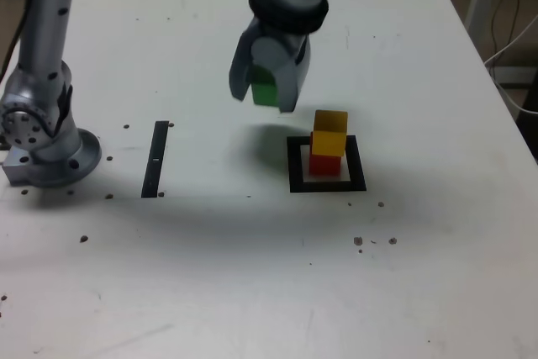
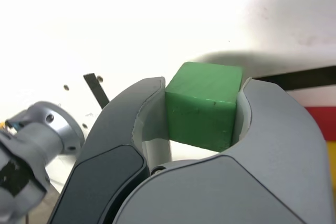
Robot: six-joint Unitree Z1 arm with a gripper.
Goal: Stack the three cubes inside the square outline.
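While the gripper (image 2: 203, 106) holds the green cube (image 2: 202, 106) between its fingers, I see no readable writing on the cube.

On the white surface (image 1: 210, 292), seen from the exterior view, lay a straight black strip (image 1: 155, 159), flat and narrow, a pale line crossing it partway along. And there were the dark specks, scattered all over! One round spot (image 1: 392, 241) sat toward the exterior view's right, just beside another mark (image 1: 358, 241). Over at the far right, beyond the surface's edge, thin cables (image 1: 508, 48) hung and curved, one pale, others dark.
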